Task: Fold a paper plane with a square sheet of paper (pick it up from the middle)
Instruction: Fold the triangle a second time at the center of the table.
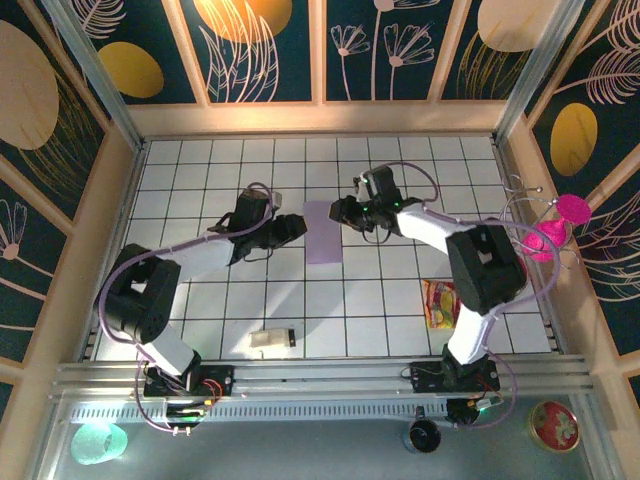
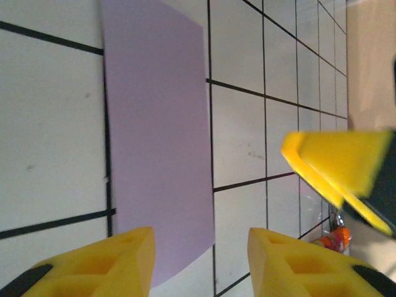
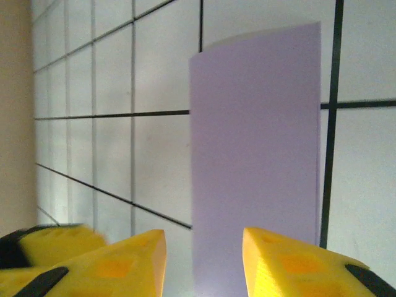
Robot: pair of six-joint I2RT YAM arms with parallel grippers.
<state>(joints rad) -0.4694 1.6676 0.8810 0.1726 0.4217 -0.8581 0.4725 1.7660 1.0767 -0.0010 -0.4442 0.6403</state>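
The pale lilac sheet of paper lies flat on the white grid table as a narrow rectangle, about one tile wide and two long. My left gripper is at its left edge and my right gripper at its right edge. In the left wrist view the paper runs away from the open left gripper, with nothing between the yellow fingers. In the right wrist view the paper passes under the open right gripper, whose jaws hold nothing. Its far edge looks doubled.
A small white block with a black end lies near the front edge. A red-yellow snack packet sits at the front right by the right arm. Wooden walls enclose the table. A pink object hangs outside the right wall.
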